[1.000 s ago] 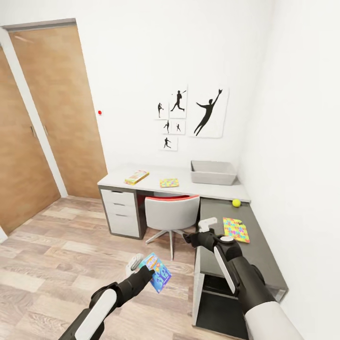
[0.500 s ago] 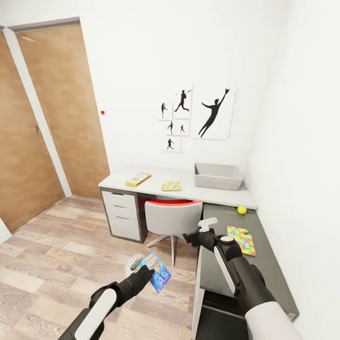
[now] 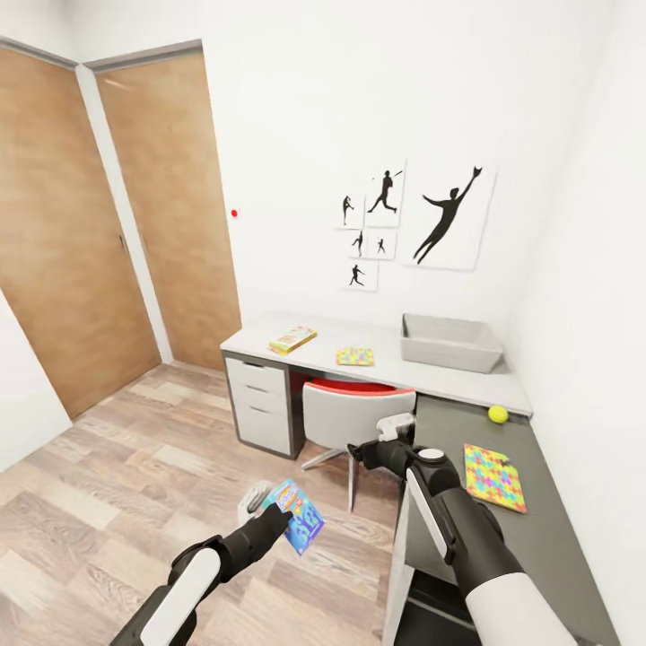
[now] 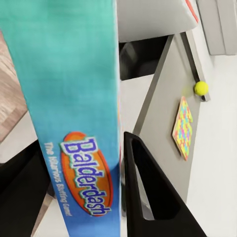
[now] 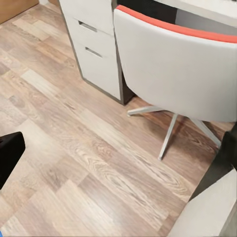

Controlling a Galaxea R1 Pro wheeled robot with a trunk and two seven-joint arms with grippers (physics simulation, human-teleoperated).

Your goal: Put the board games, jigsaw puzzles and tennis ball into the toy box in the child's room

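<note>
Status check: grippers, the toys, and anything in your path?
Left gripper shut on blue board game. Right gripper looks empty, state unclear. Toy box ahead on table; red chair between.

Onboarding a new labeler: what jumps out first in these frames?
The left gripper, low over the wood floor, holds a blue game box printed "Balderdash". Ahead, black silhouette pictures hang on the white wall above a grey tray on the desk. A bright puzzle and yellow ball lie on the dark section.
</note>
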